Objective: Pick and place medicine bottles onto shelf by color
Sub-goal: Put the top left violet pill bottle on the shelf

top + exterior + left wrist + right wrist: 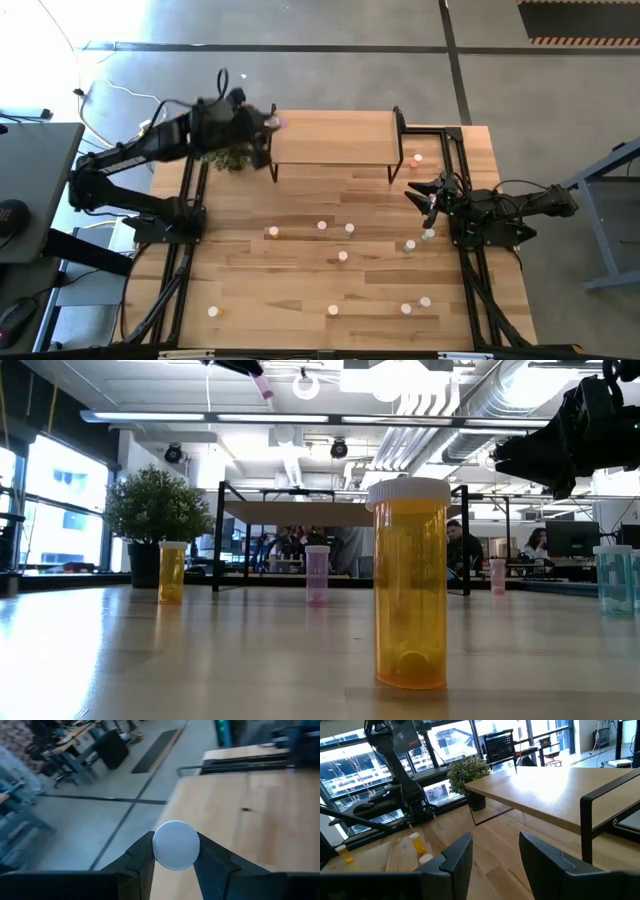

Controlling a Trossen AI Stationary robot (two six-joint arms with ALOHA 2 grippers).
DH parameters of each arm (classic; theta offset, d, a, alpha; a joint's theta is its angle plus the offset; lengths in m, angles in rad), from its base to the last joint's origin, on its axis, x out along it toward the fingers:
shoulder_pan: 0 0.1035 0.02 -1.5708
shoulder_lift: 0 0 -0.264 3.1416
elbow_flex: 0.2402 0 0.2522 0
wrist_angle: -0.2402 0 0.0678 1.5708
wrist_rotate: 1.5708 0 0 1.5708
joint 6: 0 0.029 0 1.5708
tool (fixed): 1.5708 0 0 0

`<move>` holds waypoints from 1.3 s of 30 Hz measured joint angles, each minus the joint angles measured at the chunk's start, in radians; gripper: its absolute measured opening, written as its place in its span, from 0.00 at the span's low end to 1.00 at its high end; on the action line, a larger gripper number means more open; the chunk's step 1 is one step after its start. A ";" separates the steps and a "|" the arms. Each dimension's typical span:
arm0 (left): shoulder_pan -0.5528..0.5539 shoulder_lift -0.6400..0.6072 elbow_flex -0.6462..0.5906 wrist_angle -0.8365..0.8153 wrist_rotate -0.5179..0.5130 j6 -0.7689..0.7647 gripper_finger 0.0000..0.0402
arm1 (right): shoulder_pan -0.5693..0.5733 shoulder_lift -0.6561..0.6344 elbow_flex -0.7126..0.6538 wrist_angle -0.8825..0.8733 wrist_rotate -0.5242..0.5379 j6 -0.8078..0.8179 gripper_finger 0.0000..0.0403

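The left pincer (272, 122), clamped on a white-capped pink medicine bottle (176, 845), hangs above the shelf's (330, 140) left end at the surface's (300, 280) far side, while the right pincer (420, 193) waits empty, fingers parted, near the right edge.

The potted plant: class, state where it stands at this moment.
In the high view the potted plant stands at the table's far left, beside the shelf's left end, partly hidden under the left arm.

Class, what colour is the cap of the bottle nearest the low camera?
White cap; low view shows it best.
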 joint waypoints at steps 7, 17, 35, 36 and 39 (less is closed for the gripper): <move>0.180 0.158 0.135 -0.008 0.078 0.047 0.27 | 0.000 0.000 0.000 0.000 0.000 0.000 0.38; 0.344 0.410 0.359 -0.147 0.186 0.046 0.27 | 0.000 0.000 0.000 0.000 0.000 0.000 0.38; 0.379 0.671 0.614 -0.498 0.303 0.016 0.27 | 0.000 0.000 0.000 0.000 0.000 0.000 0.38; 0.379 0.679 0.614 -0.501 0.303 0.018 0.27 | 0.000 0.000 0.000 0.000 0.000 0.000 0.38; 0.383 0.698 0.614 -0.517 0.308 0.027 0.27 | 0.000 0.000 0.000 0.000 0.000 0.000 0.38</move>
